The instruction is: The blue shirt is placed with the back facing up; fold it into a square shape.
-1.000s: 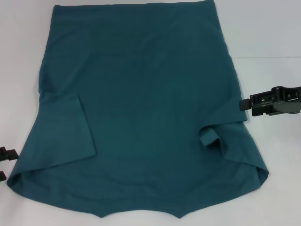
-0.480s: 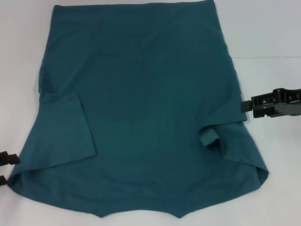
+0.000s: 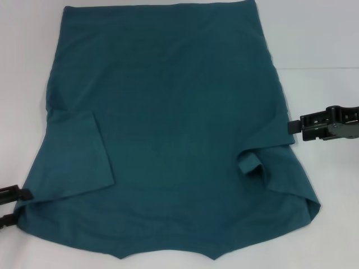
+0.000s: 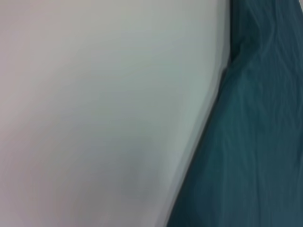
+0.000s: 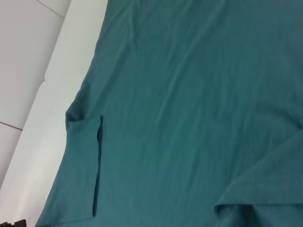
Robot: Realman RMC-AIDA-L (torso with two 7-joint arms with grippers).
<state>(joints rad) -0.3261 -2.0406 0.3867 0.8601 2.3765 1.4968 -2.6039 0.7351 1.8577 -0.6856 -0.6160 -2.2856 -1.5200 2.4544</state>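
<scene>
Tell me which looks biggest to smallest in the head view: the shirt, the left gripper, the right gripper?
1. blue shirt, biggest by far.
2. right gripper.
3. left gripper; mostly cut off at the picture's edge, so its true size is unsure.

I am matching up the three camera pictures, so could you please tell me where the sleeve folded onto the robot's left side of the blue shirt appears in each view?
Head view: folded sleeve at lower left of the blue shirt.
Left wrist view: cannot tell; only the shirt's edge shows.
Right wrist view: folded sleeve at lower left.
Shared landmark: the sleeve's straight hem.
</scene>
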